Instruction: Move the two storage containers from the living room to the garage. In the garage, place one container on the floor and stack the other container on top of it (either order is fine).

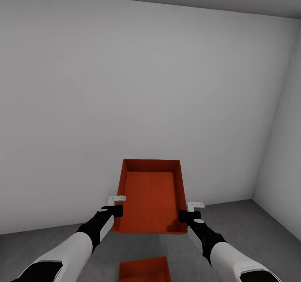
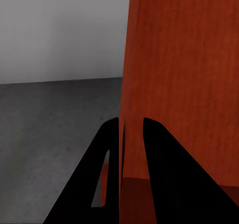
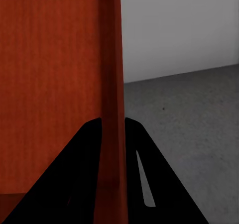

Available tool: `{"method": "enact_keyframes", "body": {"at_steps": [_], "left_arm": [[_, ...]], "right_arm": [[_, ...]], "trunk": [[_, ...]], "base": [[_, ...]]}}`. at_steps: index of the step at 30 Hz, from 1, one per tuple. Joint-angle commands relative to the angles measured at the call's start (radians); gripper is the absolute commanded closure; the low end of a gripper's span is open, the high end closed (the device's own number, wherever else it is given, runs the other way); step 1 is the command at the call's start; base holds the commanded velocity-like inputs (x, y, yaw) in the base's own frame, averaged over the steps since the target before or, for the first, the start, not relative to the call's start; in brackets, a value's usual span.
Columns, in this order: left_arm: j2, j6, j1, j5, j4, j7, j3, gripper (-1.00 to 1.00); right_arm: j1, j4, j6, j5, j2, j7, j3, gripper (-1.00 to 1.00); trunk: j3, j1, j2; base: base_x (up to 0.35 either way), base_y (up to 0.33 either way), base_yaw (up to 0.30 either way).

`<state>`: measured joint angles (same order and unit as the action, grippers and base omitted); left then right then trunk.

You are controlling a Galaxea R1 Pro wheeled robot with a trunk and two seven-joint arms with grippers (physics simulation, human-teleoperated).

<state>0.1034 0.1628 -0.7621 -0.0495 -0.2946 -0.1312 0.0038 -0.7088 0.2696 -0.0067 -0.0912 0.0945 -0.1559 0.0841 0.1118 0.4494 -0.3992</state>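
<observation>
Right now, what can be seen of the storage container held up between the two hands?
The held container is a red-orange, open-top rectangular bin with thin plain walls and a finely ribbed bottom, empty. It hangs above the grey floor, before the white wall. The left hand pinches its left wall, the right hand its right wall. The second container lies on the floor below, near the robot.
</observation>
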Motion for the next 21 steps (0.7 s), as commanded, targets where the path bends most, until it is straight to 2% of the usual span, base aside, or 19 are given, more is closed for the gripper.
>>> {"method": "enact_keyframes", "body": {"at_steps": [1,10,21], "left_arm": [[-0.01,-0.032,0.0,0.017,-0.019,-0.01,0.023,1.0],[-0.008,-0.032,0.0,0.017,-0.019,-0.01,0.022,1.0],[-0.008,-0.032,0.0,0.017,-0.019,-0.01,0.023,1.0]], "right_arm": [[0.0,-0.003,-0.002,-0.012,-0.004,-0.008,-0.012,1.0],[0.0,-0.003,-0.001,-0.012,-0.004,-0.008,-0.012,1.0],[0.0,-0.003,-0.001,-0.012,-0.004,-0.008,-0.012,1.0]], "trunk": [[0.0,0.001,-0.001],[0.0,0.001,-0.001],[0.0,0.001,-0.001]], "base": [[0.145,0.0,0.0],[0.089,0.078,0.0],[0.011,0.011,0.0]]}}
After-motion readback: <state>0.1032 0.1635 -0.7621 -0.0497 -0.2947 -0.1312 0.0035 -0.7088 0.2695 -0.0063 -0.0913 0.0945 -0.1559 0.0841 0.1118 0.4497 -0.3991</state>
